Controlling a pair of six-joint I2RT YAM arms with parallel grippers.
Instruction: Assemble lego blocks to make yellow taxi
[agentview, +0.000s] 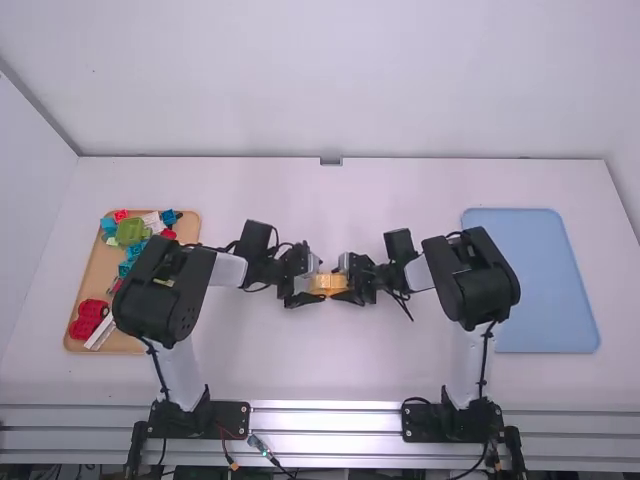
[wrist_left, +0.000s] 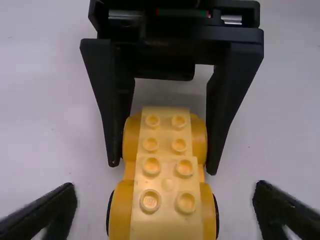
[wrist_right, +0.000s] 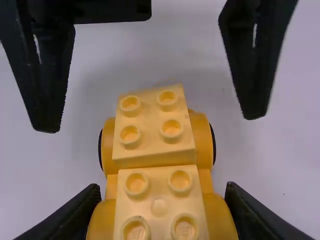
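Right hand: narrowed on the yellow car, holding it at one end by the rounded orange-yellow sides. Left hand: fingers wide, one to each side of the car's other end, holding nothing. Car sits between the two hands; whether it touches the bench cannot be told. Step, as I judge it: body part-built, steadied by the right hand while the left works at the free end. Next move calls for the left either to square up and press that end, or to back clear for another piece, the right keeping its grip. Counts: one car, two pale yellow blocks on top, four studs each. Left of the car, one wooden tray; on it one green piece among red, blue and white ones, total uncertain behind the arm. Right of the car, one blue mat.
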